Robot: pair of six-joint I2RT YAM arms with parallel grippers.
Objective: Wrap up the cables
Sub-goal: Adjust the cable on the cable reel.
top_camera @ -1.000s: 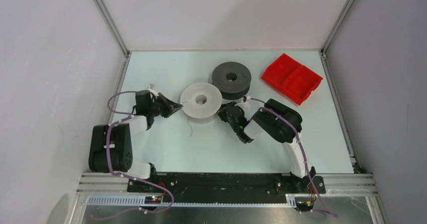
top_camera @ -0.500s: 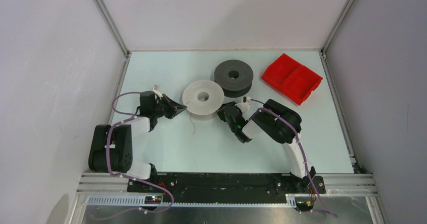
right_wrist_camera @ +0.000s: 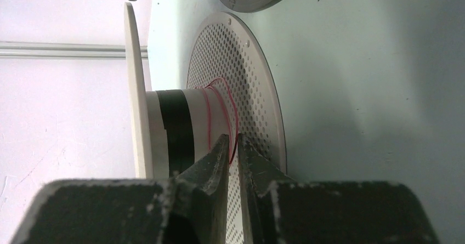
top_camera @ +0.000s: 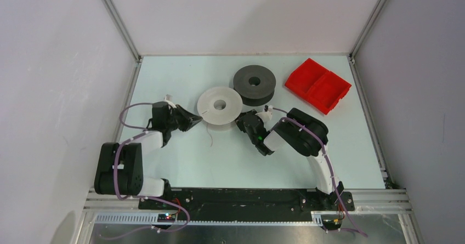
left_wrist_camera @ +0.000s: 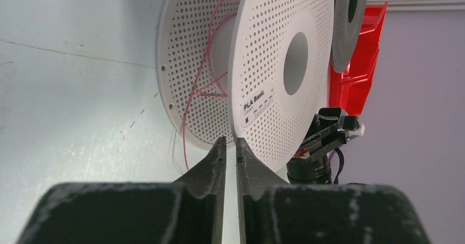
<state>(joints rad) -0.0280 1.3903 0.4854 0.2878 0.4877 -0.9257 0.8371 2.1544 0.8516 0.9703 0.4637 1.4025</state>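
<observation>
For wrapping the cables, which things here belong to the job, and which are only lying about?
Belong to the job: white spool, its thin pink thread, dark grey spool.
Only lying about: red tray.

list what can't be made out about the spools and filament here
- Top view: any strand on the dark grey spool, hidden under its upper flange; both wrist views cut that spool at the edge.
- Right wrist view: the lower windings on the white spool, behind the right end effector.
- Same view: whether the filament touches those fingertips; too thin.
- Left wrist view: the label small print, too small.
</observation>
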